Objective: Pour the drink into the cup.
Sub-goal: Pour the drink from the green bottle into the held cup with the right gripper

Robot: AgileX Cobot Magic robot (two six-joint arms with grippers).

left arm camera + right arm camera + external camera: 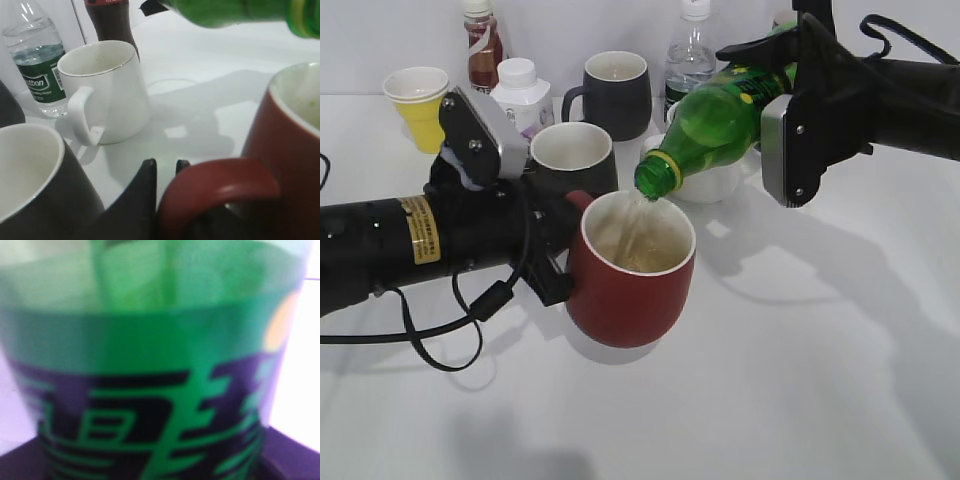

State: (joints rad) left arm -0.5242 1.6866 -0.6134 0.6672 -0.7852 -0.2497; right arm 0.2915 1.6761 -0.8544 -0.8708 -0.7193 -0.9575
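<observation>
A: Where is the drink?

B: The green bottle [725, 115] is tipped steeply, mouth down toward 7 o'clock, directly over the red mug [630, 270]; a thin pale stream falls into the mug, which is held up above the white table [800, 380] with some liquid already in it.

A: And what has hold of it?

B: The right gripper [798, 110] is clamped round the bottle's labelled body [150, 390] — the wrist view is filled with blurred green label, so the fingers themselves are hidden; the left gripper [165, 170] has its dark fingers [145, 190] closed on the mug's loop handle [220, 190], at the mug's 9 o'clock.

A: Around them?

B: A black mug [573, 155] just behind at 11 o'clock; another black mug [615, 90] farther back; a white mug [105, 90] beneath the bottle; a clear water bottle [692, 55] at 12; a yellow paper cup [417, 105] and a white jar [520, 90] at 10.
</observation>
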